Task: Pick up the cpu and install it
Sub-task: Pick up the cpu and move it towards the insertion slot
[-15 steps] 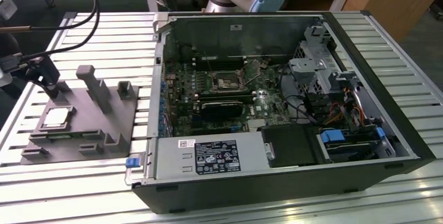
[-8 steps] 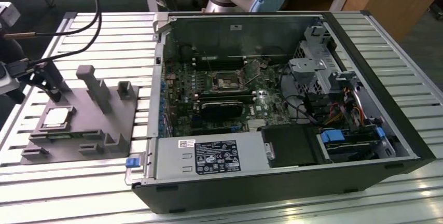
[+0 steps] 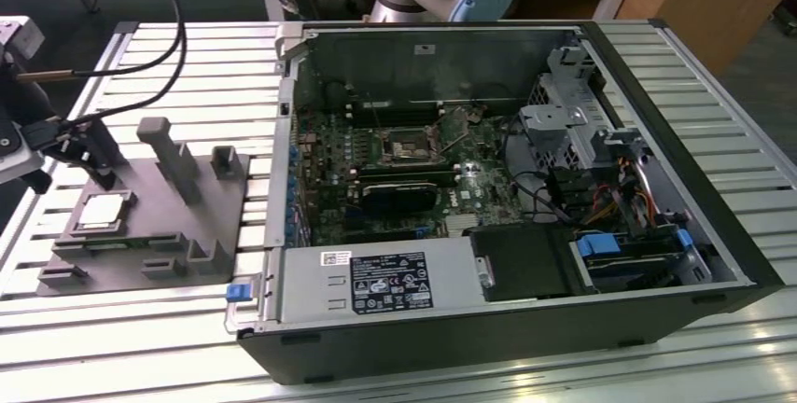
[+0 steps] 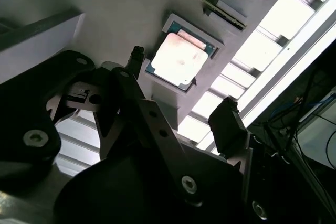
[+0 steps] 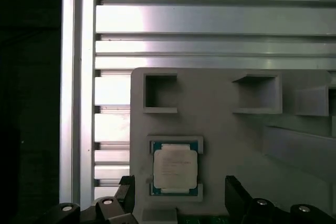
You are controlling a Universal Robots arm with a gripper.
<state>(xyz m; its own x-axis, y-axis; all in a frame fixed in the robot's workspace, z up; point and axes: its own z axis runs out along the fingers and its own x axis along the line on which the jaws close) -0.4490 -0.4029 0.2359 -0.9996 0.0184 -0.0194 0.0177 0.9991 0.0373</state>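
Grey tray (image 3: 149,224), lower left of the exterior view: cpu (image 3: 103,212) flat in its square recess, silvery lid up. Open computer case (image 3: 498,340) at centre, socket (image 3: 409,148) on its board. Gripper (image 5: 178,198) over the cpu, fingers wide apart, holding nothing. Print on the lid unreadable

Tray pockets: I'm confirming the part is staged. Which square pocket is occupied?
The one nearest the jaws, holding the cpu. The two other square pockets beyond it on the grey tray look empty.
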